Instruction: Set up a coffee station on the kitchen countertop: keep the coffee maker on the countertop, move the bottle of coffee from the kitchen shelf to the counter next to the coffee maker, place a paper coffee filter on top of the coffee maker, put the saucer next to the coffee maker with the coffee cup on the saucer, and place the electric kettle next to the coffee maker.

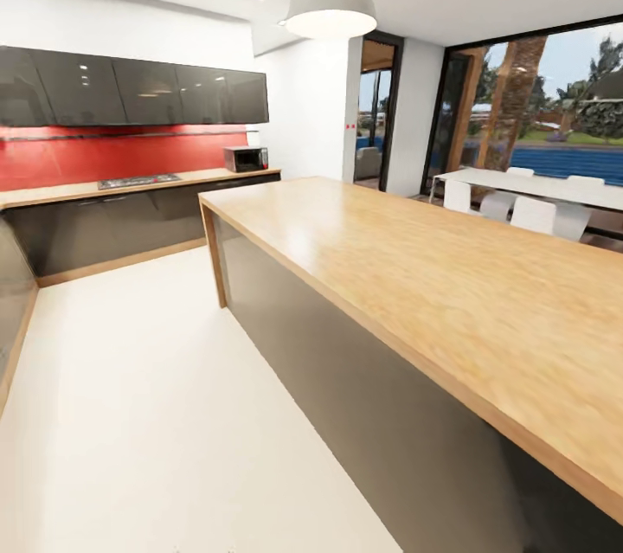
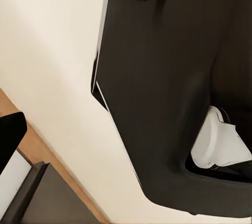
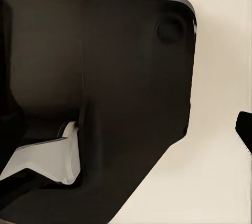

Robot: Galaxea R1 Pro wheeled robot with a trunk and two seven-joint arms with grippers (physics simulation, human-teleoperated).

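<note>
- Head view: a long wooden-topped kitchen island with dark grey sides [image 1: 415,276] runs across the right; beyond it a wooden back counter [image 1: 130,186] under a red backsplash carries a small silver microwave [image 1: 247,158] and a flat cooktop [image 1: 138,182]. A white pendant lamp [image 1: 330,3] hangs overhead. None of the coffee things can be made out here.
- Left wrist view: the robot's black base [image 2: 168,77] over white floor [image 2: 47,50]; whether the fingers are parted or closed cannot be told.
- Right wrist view: black robot body [image 3: 105,66] over pale floor; finger state cannot be told.
</note>
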